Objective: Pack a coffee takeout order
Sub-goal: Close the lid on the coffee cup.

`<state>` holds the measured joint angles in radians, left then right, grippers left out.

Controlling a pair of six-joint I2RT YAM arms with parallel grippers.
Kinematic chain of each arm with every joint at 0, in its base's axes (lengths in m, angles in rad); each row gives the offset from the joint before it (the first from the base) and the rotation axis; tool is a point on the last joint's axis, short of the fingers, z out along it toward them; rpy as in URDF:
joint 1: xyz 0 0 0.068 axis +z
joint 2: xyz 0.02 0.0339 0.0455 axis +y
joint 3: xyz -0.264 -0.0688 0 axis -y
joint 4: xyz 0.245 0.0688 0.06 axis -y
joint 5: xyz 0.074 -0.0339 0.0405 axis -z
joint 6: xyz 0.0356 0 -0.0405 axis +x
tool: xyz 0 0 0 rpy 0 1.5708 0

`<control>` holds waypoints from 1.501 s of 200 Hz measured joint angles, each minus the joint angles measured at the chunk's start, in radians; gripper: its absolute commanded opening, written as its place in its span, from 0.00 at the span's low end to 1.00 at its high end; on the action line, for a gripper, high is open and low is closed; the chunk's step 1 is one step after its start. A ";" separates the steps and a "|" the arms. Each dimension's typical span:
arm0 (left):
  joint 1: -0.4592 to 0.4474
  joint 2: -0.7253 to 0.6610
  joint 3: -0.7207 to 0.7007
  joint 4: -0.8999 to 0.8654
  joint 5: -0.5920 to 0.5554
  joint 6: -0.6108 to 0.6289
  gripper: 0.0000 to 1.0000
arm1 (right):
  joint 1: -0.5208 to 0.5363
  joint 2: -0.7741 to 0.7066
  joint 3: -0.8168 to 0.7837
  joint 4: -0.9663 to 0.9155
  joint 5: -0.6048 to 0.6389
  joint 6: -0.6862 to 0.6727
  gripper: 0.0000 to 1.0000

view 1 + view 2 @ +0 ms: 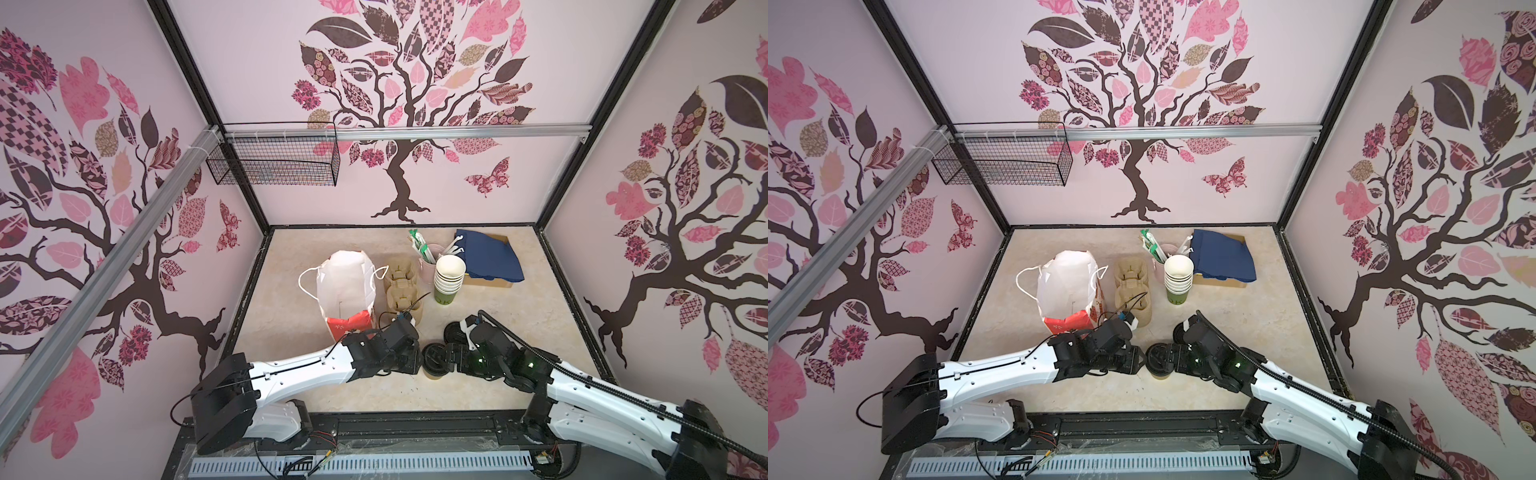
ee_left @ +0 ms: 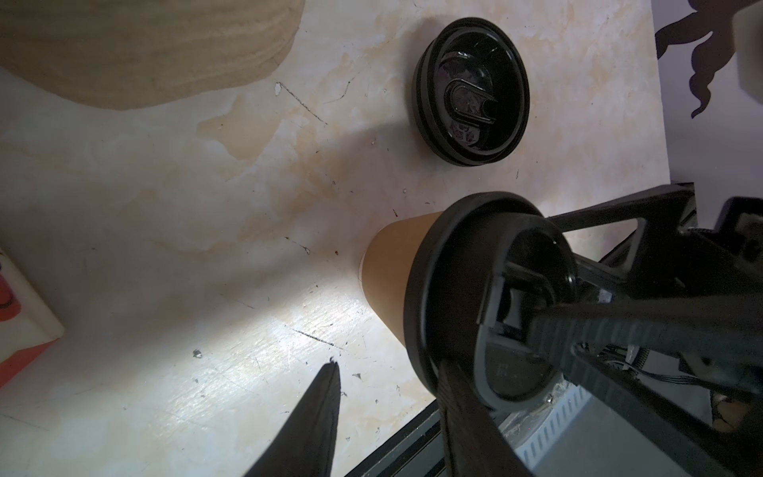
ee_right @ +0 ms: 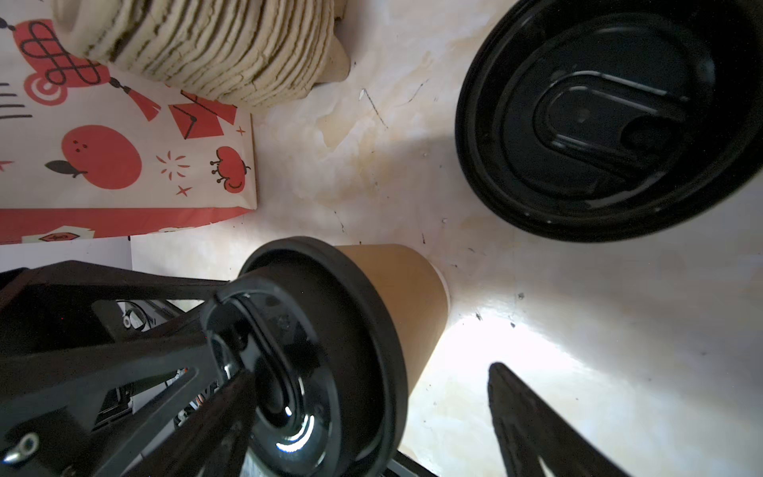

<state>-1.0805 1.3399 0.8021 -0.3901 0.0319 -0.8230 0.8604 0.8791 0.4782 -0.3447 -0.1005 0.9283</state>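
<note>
Pressing the lid [image 2: 450, 268] home on the cup [image 1: 434, 375] is my aim, I judge. The cup stands at the front of the table [image 1: 332, 395], between my arms. My left pincer [image 2: 388, 371] and right pincer [image 3: 371, 371] both gape, each with one finger across the lid and the other clear of the cup's side, clamping nothing. The lid hides the cup's contents. The bag [image 1: 347, 286] stands open, seemingly empty. The carrier [image 1: 405, 291] has empty wells, and the napkin [image 1: 488, 253] lies on its box [image 1: 486, 283], far back.
</note>
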 measured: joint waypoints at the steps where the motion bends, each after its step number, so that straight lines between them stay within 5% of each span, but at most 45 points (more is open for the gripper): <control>1: 0.000 0.000 0.000 0.000 0.000 0.000 0.42 | 0.000 0.000 0.000 0.000 0.000 0.000 0.89; 300: 0.000 -0.076 0.008 -0.016 -0.060 0.089 0.48 | -0.005 -0.097 0.011 -0.060 0.019 0.014 0.86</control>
<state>-1.0801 1.2640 0.8097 -0.4057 -0.0284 -0.7338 0.8558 0.7822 0.4896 -0.4042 -0.0811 0.9421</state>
